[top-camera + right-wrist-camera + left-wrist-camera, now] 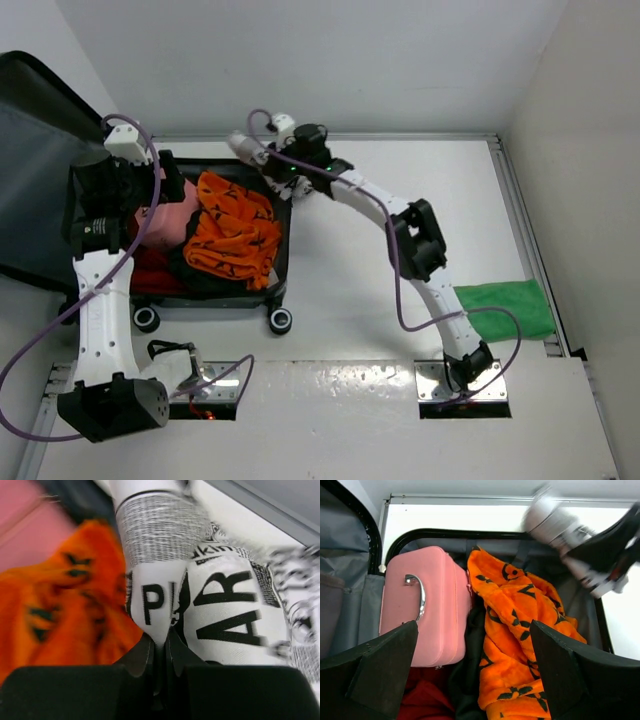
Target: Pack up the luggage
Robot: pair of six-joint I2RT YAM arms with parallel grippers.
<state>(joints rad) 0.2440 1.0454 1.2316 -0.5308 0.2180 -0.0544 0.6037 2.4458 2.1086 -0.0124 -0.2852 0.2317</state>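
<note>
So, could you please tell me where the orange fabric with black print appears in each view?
Top external: orange black-printed fabric, centre-left, inside the open dark-lined suitcase.
Left wrist: centre to bottom edge.
Right wrist: left half, blurred.
Shared landmark: the pink hard box directly left of it.

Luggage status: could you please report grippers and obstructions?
Left gripper open over luggage. Right gripper shut on white printed cloth. Luggage open, part-filled. Nothing blocking.

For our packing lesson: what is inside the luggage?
The luggage holds a pink box, an orange patterned cloth, red clothes and a dark garment beneath. Anything deeper is covered.
</note>
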